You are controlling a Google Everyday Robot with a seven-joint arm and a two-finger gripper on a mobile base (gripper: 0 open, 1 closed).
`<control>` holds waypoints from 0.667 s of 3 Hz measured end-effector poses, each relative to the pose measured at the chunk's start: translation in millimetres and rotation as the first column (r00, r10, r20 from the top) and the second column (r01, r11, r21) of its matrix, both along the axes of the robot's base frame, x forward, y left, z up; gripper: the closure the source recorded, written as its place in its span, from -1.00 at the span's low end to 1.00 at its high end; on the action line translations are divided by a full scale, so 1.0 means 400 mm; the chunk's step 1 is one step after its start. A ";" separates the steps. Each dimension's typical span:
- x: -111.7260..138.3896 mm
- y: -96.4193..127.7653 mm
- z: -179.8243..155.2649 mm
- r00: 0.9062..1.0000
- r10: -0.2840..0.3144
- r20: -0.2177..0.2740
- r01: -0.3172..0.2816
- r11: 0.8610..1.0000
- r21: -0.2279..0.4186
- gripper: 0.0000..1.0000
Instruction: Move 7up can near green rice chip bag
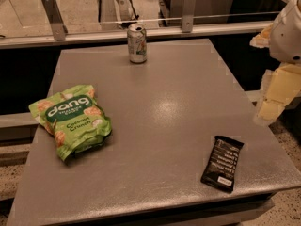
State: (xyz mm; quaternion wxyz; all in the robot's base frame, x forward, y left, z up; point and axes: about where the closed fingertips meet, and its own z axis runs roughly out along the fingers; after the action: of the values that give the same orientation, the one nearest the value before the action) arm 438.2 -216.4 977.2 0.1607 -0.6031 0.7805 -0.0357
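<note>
The 7up can stands upright near the far edge of the grey table, a little left of the middle. The green rice chip bag lies flat at the table's left side, nearer the front, with its white "dang" lettering facing up. My gripper hangs at the right edge of the view, beside the table's right side, below the white arm. It is far from the can and the bag and holds nothing that I can see.
A black wrapped bar lies at the front right of the table. A metal rail with upright brackets and a glass panel runs behind the far edge. The floor shows past the table's right side.
</note>
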 end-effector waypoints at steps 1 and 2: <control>0.000 0.000 0.000 1.000 0.000 0.000 0.000 1.000 0.000 -1.00; 0.047 0.015 -0.022 1.000 0.011 0.025 -0.012 1.000 0.027 -1.00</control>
State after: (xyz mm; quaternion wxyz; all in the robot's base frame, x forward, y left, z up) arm 457.2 -210.3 968.6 0.1788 -0.6050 0.7753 -0.0318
